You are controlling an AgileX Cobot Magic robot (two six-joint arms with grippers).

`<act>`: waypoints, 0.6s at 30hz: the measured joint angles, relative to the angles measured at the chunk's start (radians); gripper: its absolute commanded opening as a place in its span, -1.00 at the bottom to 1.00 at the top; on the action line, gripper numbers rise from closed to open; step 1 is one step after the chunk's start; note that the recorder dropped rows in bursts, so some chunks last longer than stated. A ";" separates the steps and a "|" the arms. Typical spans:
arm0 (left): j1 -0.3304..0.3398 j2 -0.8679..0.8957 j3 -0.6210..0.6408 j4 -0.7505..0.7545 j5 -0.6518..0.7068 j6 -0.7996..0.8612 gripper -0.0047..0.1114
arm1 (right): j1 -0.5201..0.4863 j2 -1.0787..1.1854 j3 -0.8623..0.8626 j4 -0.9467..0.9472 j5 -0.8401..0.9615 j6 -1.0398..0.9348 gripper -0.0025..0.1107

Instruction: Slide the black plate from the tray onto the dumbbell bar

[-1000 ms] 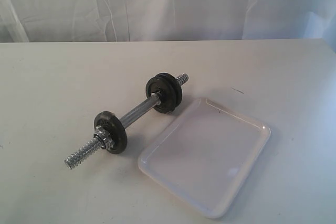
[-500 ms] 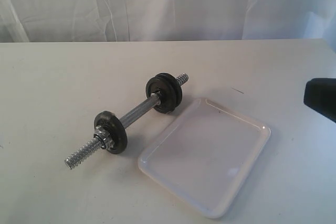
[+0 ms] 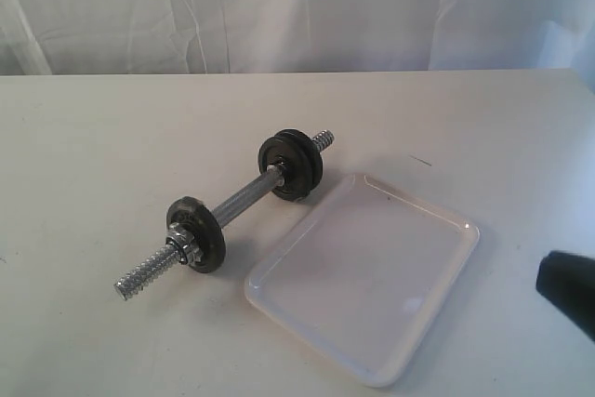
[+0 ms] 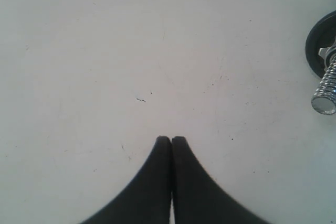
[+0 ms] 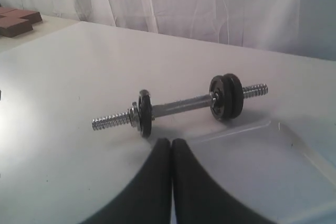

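Here, dumbbell bar lies before right hand.

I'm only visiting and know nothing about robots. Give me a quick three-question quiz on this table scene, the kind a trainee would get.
1. True or false: a weight lies in the tray.
2. How many black discs sit on the dumbbell bar? A) one B) three C) five
3. Fill in: the jaws of the left tool and the right tool are both ____.

Key: 1 false; 2 B; 3 shut.
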 measured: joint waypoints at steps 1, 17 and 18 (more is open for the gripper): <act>0.000 0.000 0.000 0.000 0.000 0.000 -0.92 | 0.000 -0.020 0.022 0.000 0.000 0.000 -0.96; 0.000 0.000 0.000 0.000 0.000 0.000 -0.92 | 0.000 -0.057 0.267 -0.002 0.002 0.000 -0.96; 0.000 0.000 0.000 0.000 0.000 0.000 -0.92 | 0.000 -0.057 0.268 -0.002 0.002 0.000 -0.96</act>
